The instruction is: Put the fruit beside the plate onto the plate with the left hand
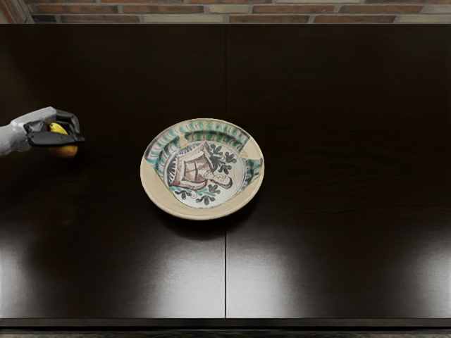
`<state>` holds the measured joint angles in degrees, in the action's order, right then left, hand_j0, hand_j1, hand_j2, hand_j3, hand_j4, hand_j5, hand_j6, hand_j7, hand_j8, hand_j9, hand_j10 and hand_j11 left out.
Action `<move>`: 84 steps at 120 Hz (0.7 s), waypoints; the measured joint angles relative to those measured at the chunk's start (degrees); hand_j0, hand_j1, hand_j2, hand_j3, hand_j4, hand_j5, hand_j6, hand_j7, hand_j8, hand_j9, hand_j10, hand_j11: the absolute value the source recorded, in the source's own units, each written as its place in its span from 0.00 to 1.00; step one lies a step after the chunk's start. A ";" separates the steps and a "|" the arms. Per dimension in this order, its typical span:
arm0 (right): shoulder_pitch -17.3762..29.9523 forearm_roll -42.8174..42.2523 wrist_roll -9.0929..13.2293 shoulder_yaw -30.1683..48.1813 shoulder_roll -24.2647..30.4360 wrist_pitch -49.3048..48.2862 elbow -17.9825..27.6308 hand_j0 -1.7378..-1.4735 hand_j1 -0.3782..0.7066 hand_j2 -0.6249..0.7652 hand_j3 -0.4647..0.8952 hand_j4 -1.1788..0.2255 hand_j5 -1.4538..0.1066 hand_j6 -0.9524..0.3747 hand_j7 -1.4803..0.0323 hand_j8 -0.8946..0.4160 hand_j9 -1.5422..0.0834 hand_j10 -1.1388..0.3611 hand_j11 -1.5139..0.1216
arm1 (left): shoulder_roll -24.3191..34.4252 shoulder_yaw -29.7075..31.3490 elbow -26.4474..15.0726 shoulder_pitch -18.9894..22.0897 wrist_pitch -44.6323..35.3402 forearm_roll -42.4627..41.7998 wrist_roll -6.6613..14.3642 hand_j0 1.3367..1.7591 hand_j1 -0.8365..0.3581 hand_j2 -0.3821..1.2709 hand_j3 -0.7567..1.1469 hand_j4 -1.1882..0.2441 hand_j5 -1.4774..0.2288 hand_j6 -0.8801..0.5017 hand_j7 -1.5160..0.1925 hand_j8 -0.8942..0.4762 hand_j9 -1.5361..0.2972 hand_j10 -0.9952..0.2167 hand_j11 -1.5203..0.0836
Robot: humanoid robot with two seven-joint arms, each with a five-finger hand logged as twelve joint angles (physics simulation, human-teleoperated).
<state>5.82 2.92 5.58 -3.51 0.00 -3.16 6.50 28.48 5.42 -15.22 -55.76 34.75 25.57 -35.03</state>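
beneath a brick wall [211, 10], over the glossy dark table [338, 232], the left hand [53, 131] clasps the fruit [65, 150] off the plate [156, 191].

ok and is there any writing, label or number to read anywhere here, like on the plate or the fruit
No readable text anywhere in this view.
plate: only painted decoration, a figure with green leaf patterns around it; no letters or numbers.
fruit, gripped by the left robot hand: no sticker or label shows on the part in view.
table and brick wall: no signs or marks.
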 joint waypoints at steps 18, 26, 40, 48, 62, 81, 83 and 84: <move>0.16 -0.01 0.11 -0.01 0.00 -0.01 0.01 0.30 0.05 0.45 0.34 0.82 0.91 0.70 0.96 0.66 0.93 0.74 0.91 | -0.09 -0.03 0.00 -2.10 0.02 -2.33 0.00 0.74 0.22 0.30 0.40 0.22 0.20 0.01 0.22 0.07 0.21 0.53 0.22; 0.23 -0.02 0.20 -0.05 0.00 -0.03 0.04 0.30 0.05 0.45 0.34 0.82 0.91 0.70 0.96 0.66 0.93 0.74 0.91 | -0.56 0.03 -0.26 -2.94 0.00 -3.31 -0.02 0.74 0.22 0.29 0.40 0.22 0.20 0.01 0.22 0.08 0.21 0.51 0.22; 0.29 -0.02 0.30 -0.08 0.00 -0.06 0.07 0.30 0.05 0.45 0.34 0.82 0.91 0.70 0.96 0.66 0.93 0.74 0.91 | -0.44 -0.04 -3.42 -3.91 0.12 -4.80 -0.04 0.73 0.23 0.29 0.40 0.23 0.19 0.01 0.21 0.08 0.20 0.51 0.21; 0.24 -0.02 0.34 -0.08 0.00 -0.06 0.08 0.30 0.05 0.45 0.34 0.82 0.91 0.70 0.96 0.66 0.93 0.74 0.91 | -0.32 -0.01 -5.75 -4.44 0.13 -5.10 -0.03 0.73 0.23 0.28 0.40 0.23 0.19 0.01 0.21 0.07 0.20 0.52 0.21; -0.04 -0.02 0.37 -0.09 0.00 -0.07 0.10 0.30 0.05 0.45 0.34 0.82 0.91 0.70 0.96 0.66 0.93 0.74 0.91 | -0.44 0.01 -10.13 -5.43 0.14 -5.36 -0.02 0.73 0.23 0.28 0.40 0.23 0.18 0.02 0.20 0.08 0.20 0.52 0.21; -0.23 -0.02 0.39 -0.08 0.00 -0.08 0.11 0.30 0.05 0.45 0.34 0.82 0.91 0.70 0.96 0.66 0.93 0.74 0.91 | -0.53 -0.02 -16.52 -7.12 0.14 -5.50 0.07 0.73 0.23 0.28 0.40 0.23 0.18 0.02 0.20 0.08 0.19 0.53 0.21; -0.24 -0.02 0.39 -0.07 0.00 -0.08 0.10 0.30 0.05 0.45 0.34 0.82 0.91 0.70 0.96 0.66 0.93 0.74 0.91 | -0.57 -0.03 -17.18 -7.44 0.12 -5.50 0.14 0.73 0.23 0.28 0.40 0.23 0.18 0.02 0.20 0.09 0.20 0.50 0.21; -0.24 -0.02 0.39 -0.08 0.00 -0.08 0.10 0.30 0.05 0.45 0.34 0.82 0.91 0.70 0.96 0.66 0.93 0.74 0.91 | -0.59 -0.05 -17.48 -7.52 0.12 -5.53 0.17 0.73 0.23 0.28 0.40 0.23 0.18 0.02 0.20 0.08 0.20 0.50 0.21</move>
<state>5.58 2.90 5.97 -3.58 0.00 -3.25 6.61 27.89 5.37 -32.71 -63.28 34.87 20.04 -34.87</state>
